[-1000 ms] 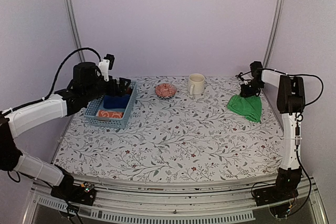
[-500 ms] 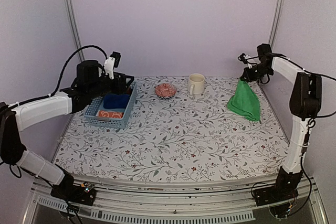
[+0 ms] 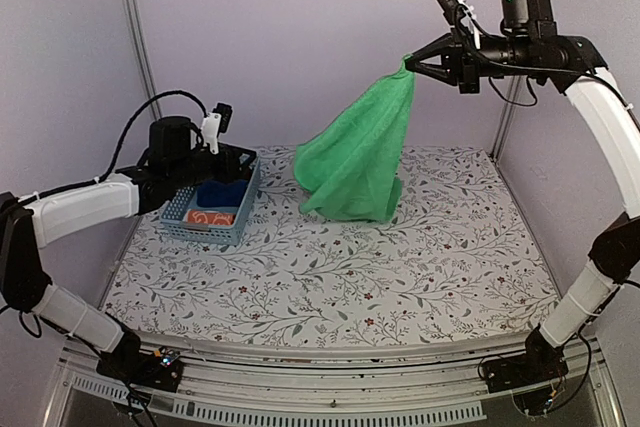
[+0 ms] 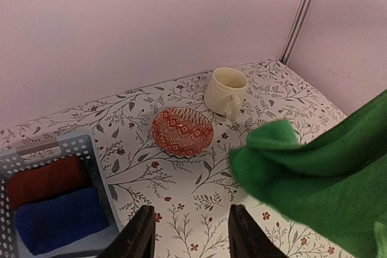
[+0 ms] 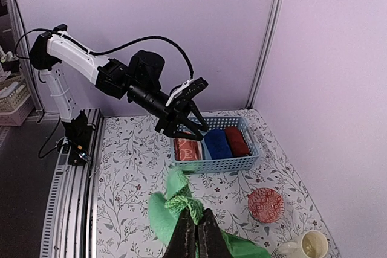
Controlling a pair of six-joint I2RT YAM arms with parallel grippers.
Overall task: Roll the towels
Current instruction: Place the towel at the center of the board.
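The right pincer (image 3: 410, 64) is clamped on one corner of the green towel (image 3: 355, 162), which hangs high over the middle of the surface (image 3: 350, 287) in a loose cone — whether its lowest folds brush the surface I cannot tell. It drapes limply and bunches on itself, so it looks light, soft and floppy, with nothing stiff to push against. A pinch at a corner or edge suits it — a second corner would help spread it flat. The left pincer (image 4: 190, 240) hovers open and empty by the basket (image 3: 205, 234).
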